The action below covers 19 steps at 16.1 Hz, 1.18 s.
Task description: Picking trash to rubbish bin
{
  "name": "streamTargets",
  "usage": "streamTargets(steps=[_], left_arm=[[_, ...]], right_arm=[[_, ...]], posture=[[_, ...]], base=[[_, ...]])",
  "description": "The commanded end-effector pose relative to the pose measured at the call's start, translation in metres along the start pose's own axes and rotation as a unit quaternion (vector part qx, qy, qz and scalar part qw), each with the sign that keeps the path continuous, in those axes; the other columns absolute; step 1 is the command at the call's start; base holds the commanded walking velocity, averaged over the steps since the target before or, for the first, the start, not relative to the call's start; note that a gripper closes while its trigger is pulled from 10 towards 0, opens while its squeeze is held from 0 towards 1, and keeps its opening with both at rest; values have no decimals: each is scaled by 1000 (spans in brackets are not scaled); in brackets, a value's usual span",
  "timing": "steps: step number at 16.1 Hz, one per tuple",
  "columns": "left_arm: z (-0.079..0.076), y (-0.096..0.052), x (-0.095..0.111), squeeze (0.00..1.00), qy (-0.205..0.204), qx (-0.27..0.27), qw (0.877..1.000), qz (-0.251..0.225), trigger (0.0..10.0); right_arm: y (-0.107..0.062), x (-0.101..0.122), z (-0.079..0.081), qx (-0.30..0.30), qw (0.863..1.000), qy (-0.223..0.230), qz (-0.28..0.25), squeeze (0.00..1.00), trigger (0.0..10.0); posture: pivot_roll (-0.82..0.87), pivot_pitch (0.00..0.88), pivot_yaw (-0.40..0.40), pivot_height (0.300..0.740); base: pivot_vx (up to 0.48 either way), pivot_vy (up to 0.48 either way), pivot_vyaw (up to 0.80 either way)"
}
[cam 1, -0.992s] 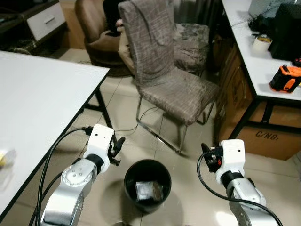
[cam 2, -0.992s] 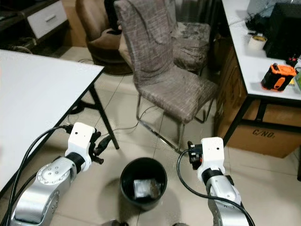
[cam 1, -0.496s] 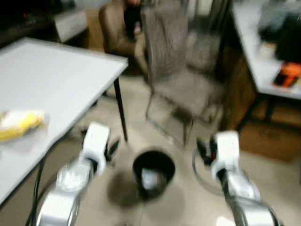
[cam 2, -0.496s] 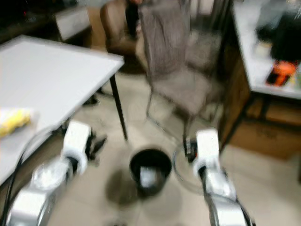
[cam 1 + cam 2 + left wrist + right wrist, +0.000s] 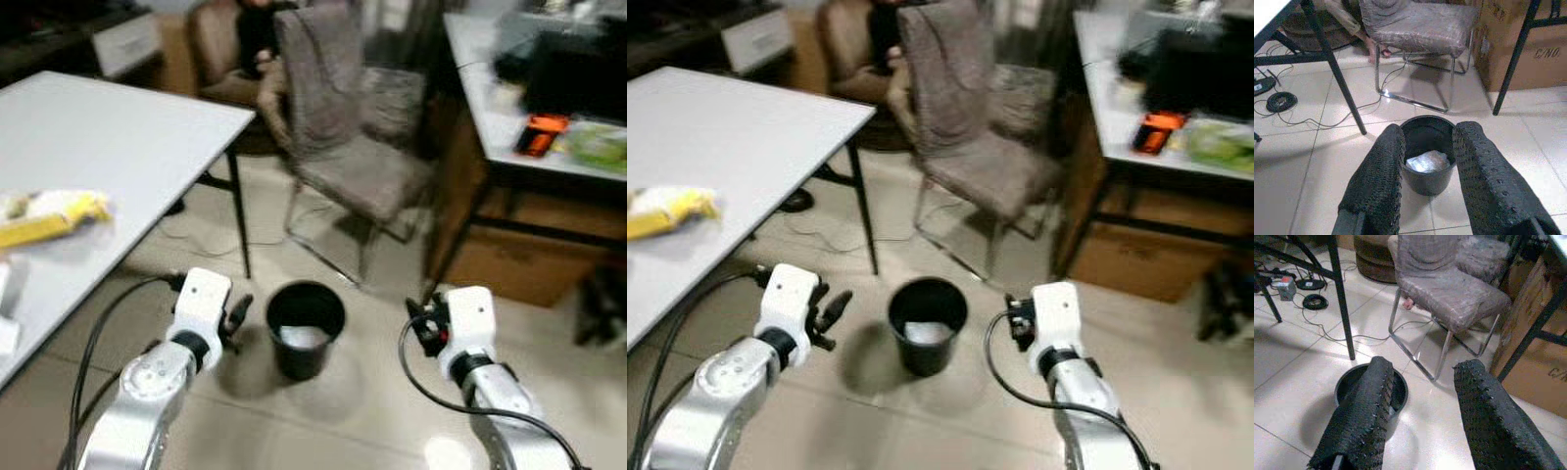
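Two empty hands, left hand point(image 5: 238, 315) and right hand point(image 5: 419, 323), fingers apart, flank the bin point(image 5: 305, 328); yellow trash point(image 5: 51, 217) waits on my left counter point(image 5: 118, 137), likely next

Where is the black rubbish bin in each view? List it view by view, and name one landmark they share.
Left eye view: black rubbish bin, lower centre, between both arms.
Right eye view: lower centre.
Left wrist view: between the left gripper fingers.
Right wrist view: behind one right gripper finger.
Shared landmark: grey chair.
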State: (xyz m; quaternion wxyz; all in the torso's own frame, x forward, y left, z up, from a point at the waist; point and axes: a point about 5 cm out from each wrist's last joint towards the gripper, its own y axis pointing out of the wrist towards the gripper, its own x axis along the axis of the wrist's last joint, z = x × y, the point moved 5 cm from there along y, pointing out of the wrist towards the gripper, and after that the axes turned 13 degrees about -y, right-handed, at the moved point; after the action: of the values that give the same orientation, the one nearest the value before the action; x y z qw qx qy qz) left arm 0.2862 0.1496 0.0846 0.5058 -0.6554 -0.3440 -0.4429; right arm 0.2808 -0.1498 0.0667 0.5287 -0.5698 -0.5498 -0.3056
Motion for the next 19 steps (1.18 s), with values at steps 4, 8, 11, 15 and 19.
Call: streamTargets(steps=[4, 8, 11, 15, 19], left_arm=[[1, -4, 0, 0, 3, 8, 1000, -2, 10000], [6, -2, 5, 0, 1, 14, 1000, -8, 10000], [5, 0, 6, 0, 2, 11, 1000, -8, 10000], [5, 0, 4, 0, -5, 12, 1000, -7, 10000], [6, 1, 1, 0, -9, 15, 1000, -4, 10000]], right_arm=[[6, 9, -2, 8, 1000, -8, -14, 0, 10000], [9, 11, -1, 6, 1000, -6, -17, 0, 10000], [7, 10, -3, -1, 1000, -3, -16, 0, 10000], [4, 7, -4, -11, 1000, 12, -15, 0, 10000], [3, 8, -5, -10, 1000, 10, -22, 0, 10000]], posture=[[-27, 0, -32, 740], [-32, 0, -22, 740], [-40, 0, -10, 740], [-44, 0, -9, 740], [-49, 0, -15, 740]], base=[[-277, 0, 0], [-272, 0, 0], [-275, 0, 0], [-274, 0, 0], [-275, 0, 0]])
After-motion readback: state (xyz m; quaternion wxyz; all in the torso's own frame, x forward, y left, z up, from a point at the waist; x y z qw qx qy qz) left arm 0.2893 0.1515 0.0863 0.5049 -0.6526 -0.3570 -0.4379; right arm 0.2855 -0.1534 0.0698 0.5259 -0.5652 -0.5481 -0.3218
